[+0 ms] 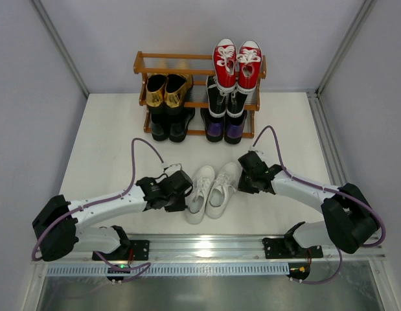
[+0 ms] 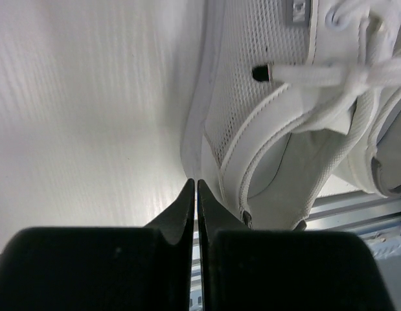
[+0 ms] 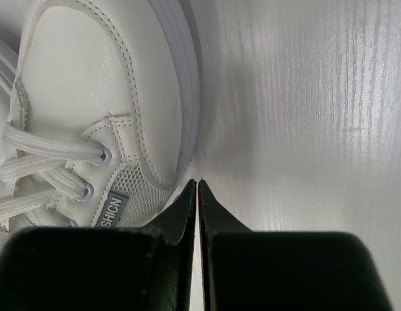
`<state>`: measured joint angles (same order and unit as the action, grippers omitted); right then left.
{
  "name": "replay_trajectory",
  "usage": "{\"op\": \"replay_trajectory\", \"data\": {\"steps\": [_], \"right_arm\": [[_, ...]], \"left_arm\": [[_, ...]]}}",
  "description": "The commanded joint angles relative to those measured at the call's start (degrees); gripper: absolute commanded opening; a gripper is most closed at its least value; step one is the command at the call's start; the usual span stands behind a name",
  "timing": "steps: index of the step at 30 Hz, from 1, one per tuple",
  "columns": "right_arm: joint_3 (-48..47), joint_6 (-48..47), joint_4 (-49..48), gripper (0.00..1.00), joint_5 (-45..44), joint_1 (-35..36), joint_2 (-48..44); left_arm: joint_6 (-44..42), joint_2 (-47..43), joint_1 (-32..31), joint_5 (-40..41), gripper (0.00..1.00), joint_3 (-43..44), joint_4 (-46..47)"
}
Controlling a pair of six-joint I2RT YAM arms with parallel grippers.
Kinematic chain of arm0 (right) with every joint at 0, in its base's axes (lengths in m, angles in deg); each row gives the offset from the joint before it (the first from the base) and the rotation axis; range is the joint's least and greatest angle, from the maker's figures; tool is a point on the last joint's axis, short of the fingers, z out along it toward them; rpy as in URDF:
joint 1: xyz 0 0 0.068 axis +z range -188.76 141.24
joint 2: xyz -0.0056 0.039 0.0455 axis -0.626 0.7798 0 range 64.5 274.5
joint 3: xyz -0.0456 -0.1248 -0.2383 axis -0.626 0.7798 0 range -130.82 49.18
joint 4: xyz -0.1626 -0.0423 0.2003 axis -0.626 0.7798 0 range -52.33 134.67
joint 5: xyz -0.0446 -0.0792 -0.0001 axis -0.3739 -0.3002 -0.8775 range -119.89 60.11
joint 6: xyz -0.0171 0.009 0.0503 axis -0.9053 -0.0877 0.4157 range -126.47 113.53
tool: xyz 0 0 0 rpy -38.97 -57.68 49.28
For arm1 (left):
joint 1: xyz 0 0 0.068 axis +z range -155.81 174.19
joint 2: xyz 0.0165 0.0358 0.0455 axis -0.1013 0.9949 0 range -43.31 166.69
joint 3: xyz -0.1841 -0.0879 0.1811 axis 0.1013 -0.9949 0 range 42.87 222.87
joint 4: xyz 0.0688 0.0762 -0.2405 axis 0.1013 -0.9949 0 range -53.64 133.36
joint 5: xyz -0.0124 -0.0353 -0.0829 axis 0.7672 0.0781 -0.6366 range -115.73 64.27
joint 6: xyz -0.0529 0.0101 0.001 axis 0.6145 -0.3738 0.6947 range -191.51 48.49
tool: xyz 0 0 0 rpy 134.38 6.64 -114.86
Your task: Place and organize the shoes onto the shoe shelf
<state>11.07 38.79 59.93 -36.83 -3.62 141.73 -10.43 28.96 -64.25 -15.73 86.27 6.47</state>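
The white sneakers (image 1: 212,190) lie side by side on the table between my two arms, toes pointing toward the shoe shelf (image 1: 177,56). My left gripper (image 1: 182,195) is shut and empty, its tips against the left sneaker's outer side near the heel (image 2: 265,116). My right gripper (image 1: 242,183) is also shut and empty, touching the right sneaker's toe side (image 3: 103,97). On the shelf stand red sneakers (image 1: 237,63) top right, gold loafers (image 1: 165,89) middle left, black-and-white sneakers (image 1: 226,98) middle right, black dress shoes (image 1: 168,124) bottom left and purple loafers (image 1: 225,128) bottom right.
The shelf stands against the back wall. Grey panels wall in the white table (image 1: 109,149) on the left and right. A metal rail (image 1: 200,249) with the arm bases runs along the near edge. Purple cables loop above both arms.
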Motion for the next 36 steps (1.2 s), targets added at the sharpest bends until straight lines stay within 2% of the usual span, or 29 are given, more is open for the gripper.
{"op": "replay_trajectory", "data": {"steps": [1,4,9,15,19,22,25,29,36], "right_arm": [[-0.21,0.71,-0.11,0.04,-1.32,0.20,-0.77],[-0.21,0.98,-0.38,0.04,-1.06,0.28,-0.68],[-0.21,0.97,0.33,0.04,-1.67,0.28,-0.94],[0.14,1.06,0.06,0.04,-1.76,0.20,-0.42],[-0.21,1.24,-0.29,0.04,-1.59,0.20,0.37],[-0.48,1.24,-0.11,0.04,-1.59,0.20,0.46],[-0.39,1.15,0.41,0.04,-2.02,0.20,0.11],[-0.04,1.06,0.94,0.04,-2.82,0.28,-0.59],[-0.12,1.06,1.03,0.04,-2.99,0.20,-0.59]], "left_arm": [[-2.72,-3.45,2.62,3.54,0.00,2.22,0.50],[-3.33,-2.84,3.06,3.10,0.00,2.48,1.55],[-2.11,-1.86,2.19,-4.63,0.00,0.91,1.47],[2.11,-11.61,1.04,-7.71,0.00,-4.89,-2.31],[4.13,-12.86,1.04,-12.45,0.00,-7.97,3.21],[5.28,-10.93,1.04,-15.61,0.00,-8.15,11.29],[5.11,-8.55,1.04,-13.10,0.00,-6.49,15.17],[2.12,-6.09,2.26,-10.88,0.00,-1.75,14.30],[-2.45,-3.72,6.84,-9.03,0.00,0.81,11.66]]}}
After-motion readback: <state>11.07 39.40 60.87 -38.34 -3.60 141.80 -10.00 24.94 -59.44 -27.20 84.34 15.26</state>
